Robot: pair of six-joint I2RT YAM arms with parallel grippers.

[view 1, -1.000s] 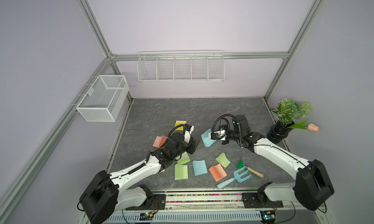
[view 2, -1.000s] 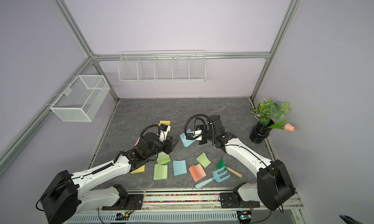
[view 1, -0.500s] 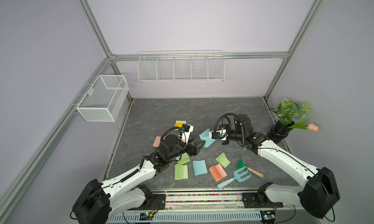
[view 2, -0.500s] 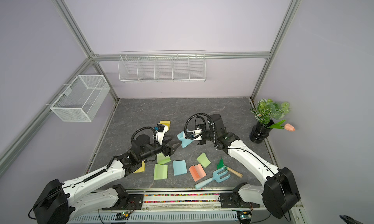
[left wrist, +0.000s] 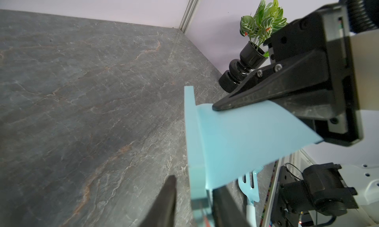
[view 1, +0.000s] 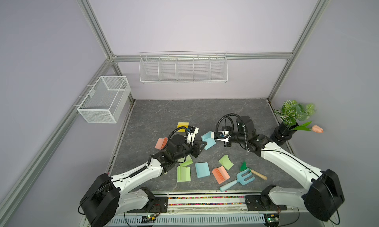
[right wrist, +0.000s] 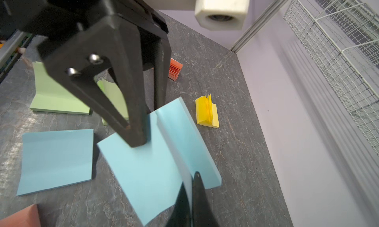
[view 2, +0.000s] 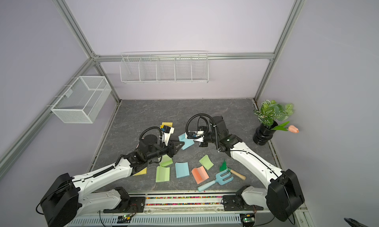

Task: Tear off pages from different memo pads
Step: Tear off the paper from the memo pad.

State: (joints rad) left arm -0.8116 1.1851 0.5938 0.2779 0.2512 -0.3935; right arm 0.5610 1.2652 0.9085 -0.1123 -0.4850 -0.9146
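Note:
A light blue memo pad (view 1: 209, 145) (view 2: 187, 146) (right wrist: 143, 174) is held in the air above mid-table. Its top page (left wrist: 246, 137) (right wrist: 174, 137) is peeled up, still joined along one edge. My right gripper (right wrist: 192, 180) (view 1: 212, 136) (left wrist: 215, 108) is shut on that page's free edge. My left gripper (left wrist: 194, 185) (right wrist: 147, 125) (view 1: 203, 144) straddles the pad's (left wrist: 193, 133) opposite edge with its jaws narrow. One finger rests on the pad under the raised page, and a sliver of table shows beside the other. More memo pads lie around: yellow (view 1: 182, 125), salmon (view 1: 161, 143), green (view 1: 183, 173), blue (view 1: 202, 169).
A blue toy garden fork (view 1: 240, 179) and a wooden-handled trowel (view 1: 254, 170) lie front right beside a salmon pad (view 1: 220, 174) and a green pad (view 1: 225, 162). A potted plant (view 1: 284, 131) stands at the right edge. Wire baskets (view 1: 183, 68) hang on the walls.
My left gripper slid right onto the light blue pad's edge, narrowing around it. The right gripper stayed shut on the lifted page.

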